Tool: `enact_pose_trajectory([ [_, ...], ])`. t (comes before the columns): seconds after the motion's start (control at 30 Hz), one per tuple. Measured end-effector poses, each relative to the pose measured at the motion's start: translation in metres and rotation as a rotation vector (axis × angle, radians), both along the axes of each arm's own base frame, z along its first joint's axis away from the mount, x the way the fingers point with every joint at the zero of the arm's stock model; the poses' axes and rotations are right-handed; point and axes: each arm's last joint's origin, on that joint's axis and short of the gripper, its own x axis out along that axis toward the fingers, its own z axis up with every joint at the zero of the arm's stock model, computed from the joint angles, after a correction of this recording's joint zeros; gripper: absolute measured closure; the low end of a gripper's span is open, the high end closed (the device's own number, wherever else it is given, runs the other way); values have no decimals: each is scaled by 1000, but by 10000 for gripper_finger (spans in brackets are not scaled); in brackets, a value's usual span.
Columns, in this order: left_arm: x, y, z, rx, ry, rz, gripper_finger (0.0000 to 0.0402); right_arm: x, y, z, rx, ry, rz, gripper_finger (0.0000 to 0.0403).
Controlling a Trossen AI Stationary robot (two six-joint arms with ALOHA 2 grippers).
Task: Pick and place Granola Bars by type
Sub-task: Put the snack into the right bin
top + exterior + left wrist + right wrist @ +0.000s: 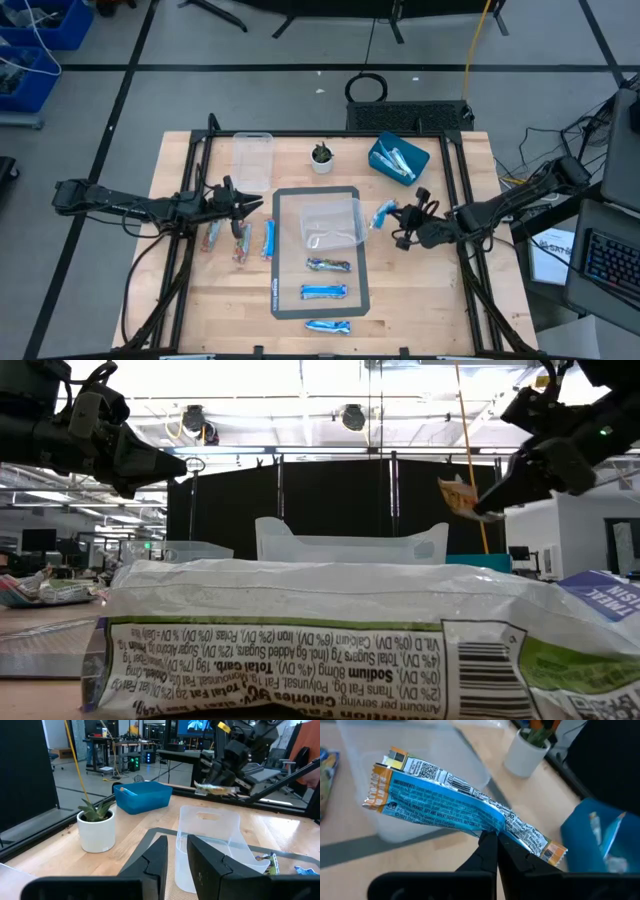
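Clear plastic tub (331, 224) on the grey mat (283, 262), apparently empty; second clear tub (253, 158) behind. Blue bin (398, 158) holds wrappers. Right gripper (496, 839), jaws clamped on a crumpled blue granola bar (455, 805), held raised beside the central tub. Two bars (326, 293) lie on the mat, others (240, 240) under the left gripper (255, 205), jaws slightly apart, holding nothing. Potted plant (322, 157) stands between bin and rear tub.

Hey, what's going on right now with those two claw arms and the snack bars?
Right pincer shut on a blue granola bar, lifted beside the clear tub. Left pincer empty, hovering over the left bars. Nothing in the way.
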Motion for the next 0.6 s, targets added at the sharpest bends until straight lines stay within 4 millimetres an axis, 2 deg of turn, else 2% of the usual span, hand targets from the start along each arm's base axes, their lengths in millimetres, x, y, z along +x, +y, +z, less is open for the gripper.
enact_pose_trajectory([
  [0.6, 0, 0, 0, 0, 0, 0, 323, 5, -41, 29, -112, -86, 6, 403],
])
